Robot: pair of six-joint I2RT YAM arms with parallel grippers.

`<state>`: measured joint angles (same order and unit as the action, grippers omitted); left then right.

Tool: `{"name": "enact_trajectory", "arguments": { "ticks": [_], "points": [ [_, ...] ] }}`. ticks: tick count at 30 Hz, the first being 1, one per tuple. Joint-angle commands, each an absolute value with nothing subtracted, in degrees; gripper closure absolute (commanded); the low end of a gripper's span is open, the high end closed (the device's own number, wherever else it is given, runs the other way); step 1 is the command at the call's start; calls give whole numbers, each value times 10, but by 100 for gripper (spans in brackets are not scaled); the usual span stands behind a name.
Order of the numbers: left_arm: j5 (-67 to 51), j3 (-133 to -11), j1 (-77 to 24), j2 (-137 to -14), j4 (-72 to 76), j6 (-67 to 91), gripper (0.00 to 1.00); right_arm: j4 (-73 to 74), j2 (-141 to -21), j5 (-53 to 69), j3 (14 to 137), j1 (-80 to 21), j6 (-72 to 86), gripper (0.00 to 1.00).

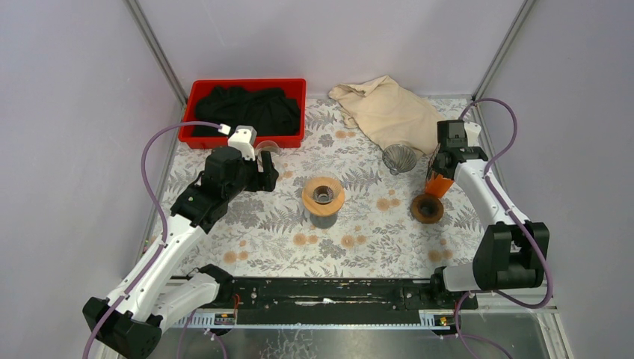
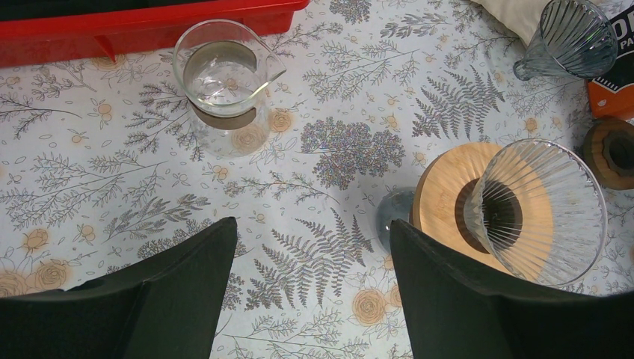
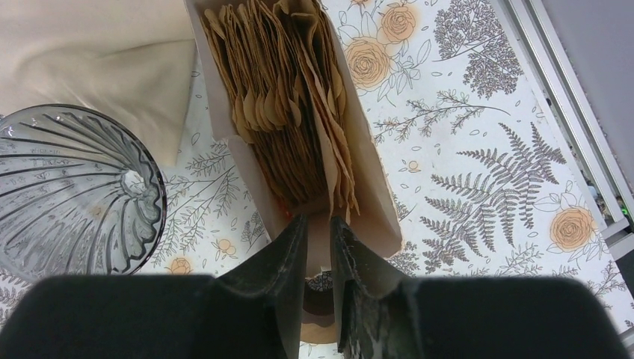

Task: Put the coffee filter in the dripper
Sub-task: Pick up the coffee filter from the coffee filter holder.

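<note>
Upper-centre box (image 3: 368,179) holds stacked filters (image 3: 273,82). Right end effector (image 3: 319,224) seemingly is closing on one coffee filter (image 3: 329,168); left end effector (image 2: 312,233) gapes empty.

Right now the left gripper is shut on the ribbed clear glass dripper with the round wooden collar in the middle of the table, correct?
Not quite. The left gripper is open and holds nothing: the left wrist view shows only floral tablecloth between its jaws. The rest holds: the ribbed clear glass dripper with the round wooden collar is there, beside that gripper.
</note>
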<state>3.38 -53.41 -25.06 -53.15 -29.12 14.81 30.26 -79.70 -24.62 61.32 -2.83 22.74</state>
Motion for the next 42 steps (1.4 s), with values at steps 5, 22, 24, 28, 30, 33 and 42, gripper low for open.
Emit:
{"name": "enact_trajectory", "arguments": {
  "ticks": [5, 22, 24, 28, 30, 33, 42],
  "points": [
    [31, -527, -249, -533, -253, 142, 18, 282, -807, -289, 618, -20, 222, 76],
    [32, -527, -247, -534, -254, 142, 18, 271, -814, -284, 620, -14, 212, 88],
    [31, -527, -247, -533, -254, 142, 18, 272, -813, -281, 623, -14, 210, 93],
    [31, -528, -246, -534, -254, 142, 18, 287, -801, -275, 634, -14, 204, 100],
    [31, -528, -246, -534, -254, 142, 18, 297, -792, -275, 641, -14, 200, 100],
    [31, -528, -245, -535, -254, 142, 18, 313, -778, -275, 656, -14, 192, 100],
    [28, -528, -245, -538, -254, 142, 18, 325, -742, -262, 691, -14, 173, 100]
  ]
}}
